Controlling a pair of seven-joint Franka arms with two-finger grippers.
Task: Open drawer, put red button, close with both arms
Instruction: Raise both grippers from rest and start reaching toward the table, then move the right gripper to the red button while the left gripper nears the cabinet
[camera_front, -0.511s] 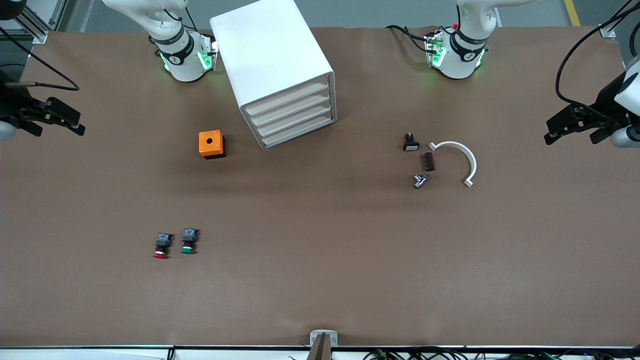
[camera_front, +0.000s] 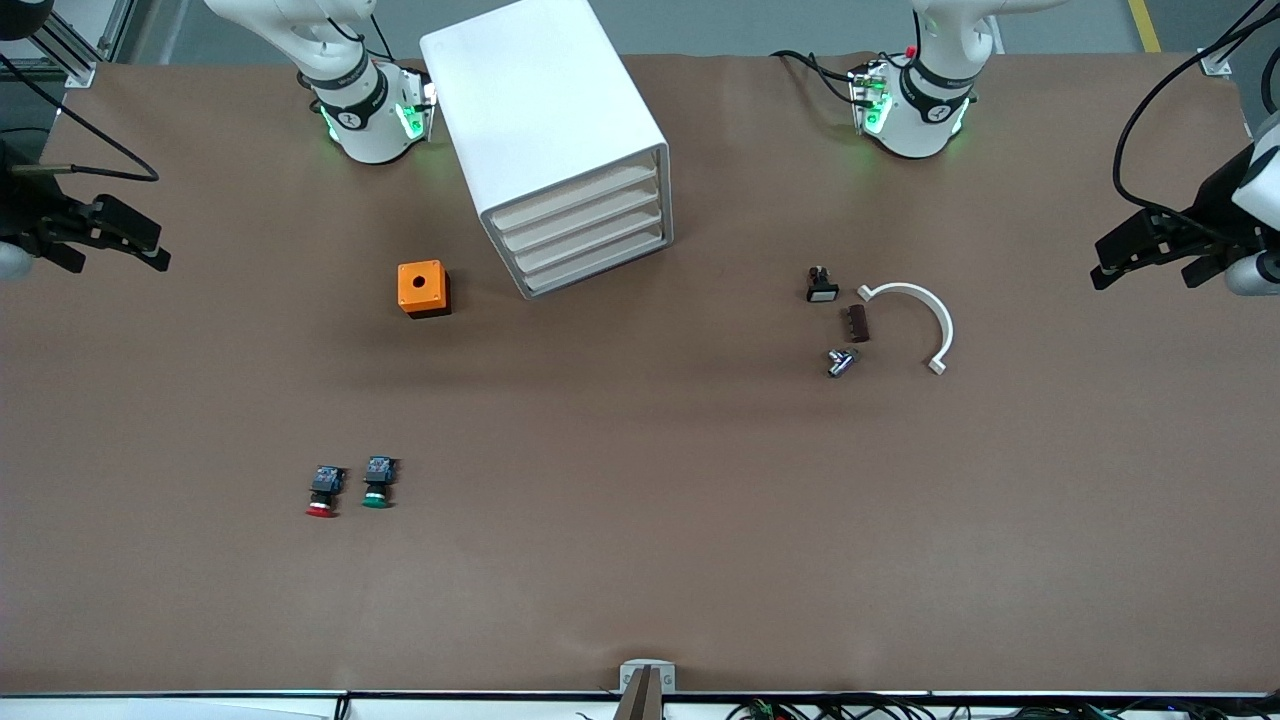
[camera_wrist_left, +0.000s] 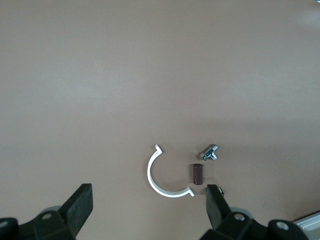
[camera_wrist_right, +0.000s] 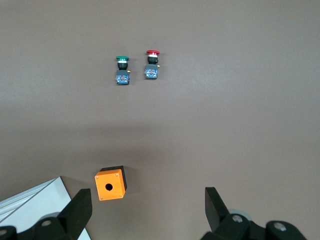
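A: Brown table (camera_front: 640, 560), nothing much happening. All four drawers are sitting shut in the white cabinet (camera_front: 545, 110); calling the lowest one the drawer (camera_front: 598, 268), though which gets used I can't say.

B: Red button?

A: The red button (camera_front: 322, 493) is lying on the table well nearer the front camera than the cabinet, toward the right arm's end, just beside the green button (camera_front: 377, 484). Untouched. The right wrist view is showing both, red button (camera_wrist_right: 152, 65) included, plus the orange box (camera_wrist_right: 111, 183).

B: Grippers?

A: The right gripper (camera_front: 100, 238) is hovering at the table's edge at its own end, jaws spread wide, holding nothing. It's waiting. The left gripper (camera_front: 1150, 248) is hovering at the other edge, jaws also spread and empty.

B: Anything changing from half a second back?

A: Barely. The left gripper is shifting very slightly outward over its edge; the right one is looking the same. No object has moved.

B: Meaning?

A: My read: the task is only starting and the drawer-opening step isn't begun. The white curved clip (camera_front: 915, 320) and small parts beside it are just clutter at the left arm's end.
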